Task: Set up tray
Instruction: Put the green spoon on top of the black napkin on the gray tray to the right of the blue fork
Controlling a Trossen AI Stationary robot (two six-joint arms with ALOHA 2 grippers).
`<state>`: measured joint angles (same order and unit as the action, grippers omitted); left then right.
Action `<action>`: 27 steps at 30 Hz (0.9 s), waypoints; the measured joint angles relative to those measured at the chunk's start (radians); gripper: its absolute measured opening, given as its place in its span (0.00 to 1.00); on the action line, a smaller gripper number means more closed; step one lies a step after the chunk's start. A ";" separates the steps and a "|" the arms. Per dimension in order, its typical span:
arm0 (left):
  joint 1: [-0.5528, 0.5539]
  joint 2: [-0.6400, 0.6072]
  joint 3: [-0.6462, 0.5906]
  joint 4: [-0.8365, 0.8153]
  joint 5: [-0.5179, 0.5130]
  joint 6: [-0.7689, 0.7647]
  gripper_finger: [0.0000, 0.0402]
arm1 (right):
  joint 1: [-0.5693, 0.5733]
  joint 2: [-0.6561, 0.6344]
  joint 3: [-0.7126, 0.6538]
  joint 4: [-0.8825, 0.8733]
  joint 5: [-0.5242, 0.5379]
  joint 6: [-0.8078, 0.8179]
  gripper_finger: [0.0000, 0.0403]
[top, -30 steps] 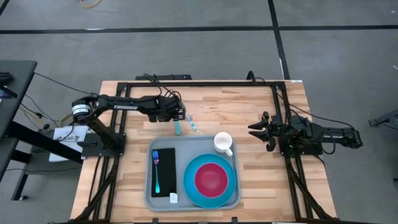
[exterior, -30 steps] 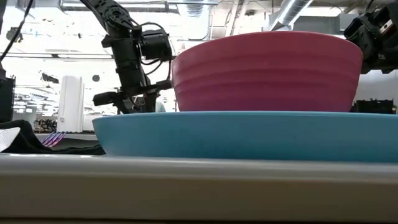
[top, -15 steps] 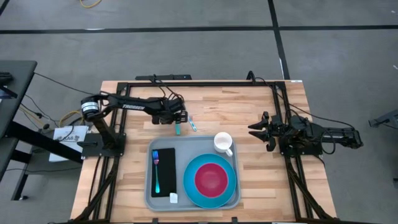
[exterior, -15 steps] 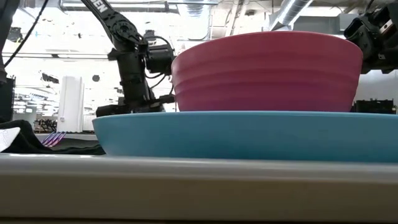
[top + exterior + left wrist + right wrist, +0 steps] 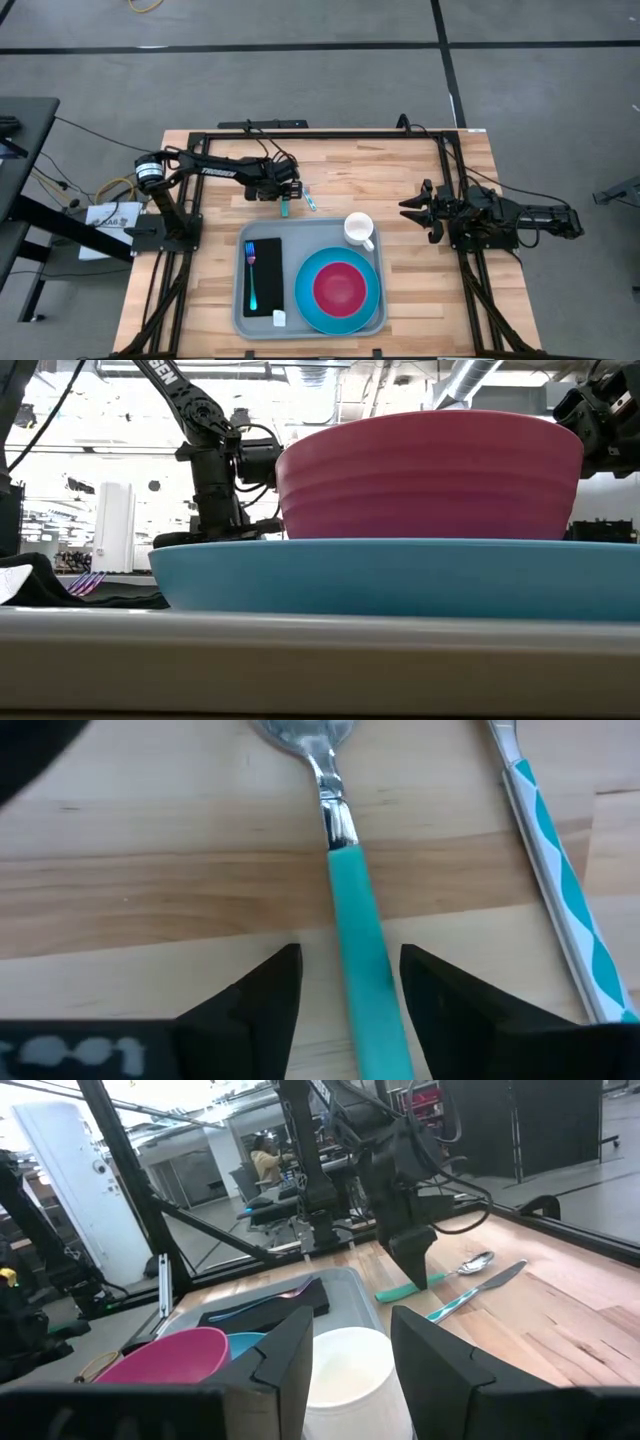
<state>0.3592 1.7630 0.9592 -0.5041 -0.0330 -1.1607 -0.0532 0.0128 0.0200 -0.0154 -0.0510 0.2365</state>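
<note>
The light grey-blue tray (image 5: 240,322) lies at the table's near edge. It carries a black napkin (image 5: 268,290) with a fork (image 5: 251,275), and a blue plate (image 5: 305,300) with a pink bowl (image 5: 340,287). A white mug (image 5: 359,229) sits at its far right corner. Beyond the tray, a teal-handled spoon (image 5: 352,920) and a teal-striped knife (image 5: 555,890) lie flat on the wood. My left gripper (image 5: 350,970) is open and low over the spoon, with one finger on each side of the handle and a gap to both. My right gripper (image 5: 412,211) waits open at the right.
A black frame (image 5: 330,133) runs round the table's far edge and down both sides. Bare wood lies between the mug and my right gripper and left of the tray. In the low view the blue plate (image 5: 400,575) hides my left gripper's fingertips.
My left gripper has come down onto the spoon's handle and shifted slightly toward the table's near edge, its fingers now out of sight behind the plate in the low view. Spoon, knife and tray items have kept their places.
</note>
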 joint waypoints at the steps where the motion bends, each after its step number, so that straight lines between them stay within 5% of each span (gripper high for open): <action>1: 0.000 0.000 0.000 -0.002 0.000 0.000 0.41 | 0.000 0.000 0.000 0.000 0.000 0.000 0.32; 16: 0.000 0.002 -0.004 -0.016 -0.008 -0.001 0.13 | 0.000 0.000 0.000 0.000 0.000 0.000 0.32; 27: -0.001 -0.009 -0.005 -0.010 -0.022 0.016 0.11 | 0.000 0.000 0.000 0.000 0.000 0.000 0.32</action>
<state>0.3584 1.7537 0.9539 -0.5144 -0.0547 -1.1450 -0.0532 0.0128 0.0200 -0.0154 -0.0513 0.2367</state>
